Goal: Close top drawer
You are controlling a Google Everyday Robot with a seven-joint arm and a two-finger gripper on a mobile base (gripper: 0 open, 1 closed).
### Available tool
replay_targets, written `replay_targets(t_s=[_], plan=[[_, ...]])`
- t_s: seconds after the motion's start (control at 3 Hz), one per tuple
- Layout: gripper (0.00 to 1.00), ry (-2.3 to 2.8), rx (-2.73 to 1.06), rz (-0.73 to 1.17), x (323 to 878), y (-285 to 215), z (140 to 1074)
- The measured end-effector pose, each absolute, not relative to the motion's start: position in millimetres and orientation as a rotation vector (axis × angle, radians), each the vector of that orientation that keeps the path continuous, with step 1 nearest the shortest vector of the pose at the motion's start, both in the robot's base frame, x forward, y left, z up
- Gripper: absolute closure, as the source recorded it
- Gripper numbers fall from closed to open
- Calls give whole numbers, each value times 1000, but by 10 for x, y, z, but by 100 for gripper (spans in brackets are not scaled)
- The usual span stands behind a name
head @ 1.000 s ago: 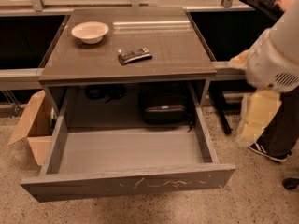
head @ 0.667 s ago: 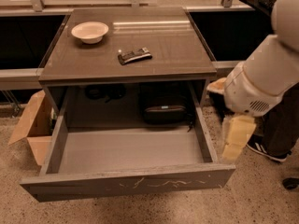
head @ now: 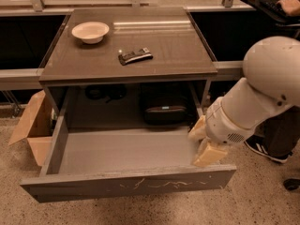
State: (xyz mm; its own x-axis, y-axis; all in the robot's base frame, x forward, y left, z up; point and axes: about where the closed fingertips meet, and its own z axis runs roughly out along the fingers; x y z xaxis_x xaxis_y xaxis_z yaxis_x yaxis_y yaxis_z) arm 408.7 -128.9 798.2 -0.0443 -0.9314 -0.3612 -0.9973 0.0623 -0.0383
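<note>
The gripper had swung in from beyond the bench's right edge, over the top drawer, which hung fully open below the front edge. Its jaws were open; just how far, and whether they were moving, could not be told. A push likely came next.

Our big white arm reaches in from the right and slants down to the left. Our thick wrist points down and left. Our pale tool hangs low on the right, toward the near side.

Speckled floor holds an open cardboard box; dark panels stand behind.
</note>
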Motion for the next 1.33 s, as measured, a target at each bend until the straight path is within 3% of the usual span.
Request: replay_targets(t_s=[0.67, 1.33], plan=[[96, 2053, -1975, 436, 3929, -1144, 7628], [100, 2093, -2068, 463, 3644, -983, 7070]])
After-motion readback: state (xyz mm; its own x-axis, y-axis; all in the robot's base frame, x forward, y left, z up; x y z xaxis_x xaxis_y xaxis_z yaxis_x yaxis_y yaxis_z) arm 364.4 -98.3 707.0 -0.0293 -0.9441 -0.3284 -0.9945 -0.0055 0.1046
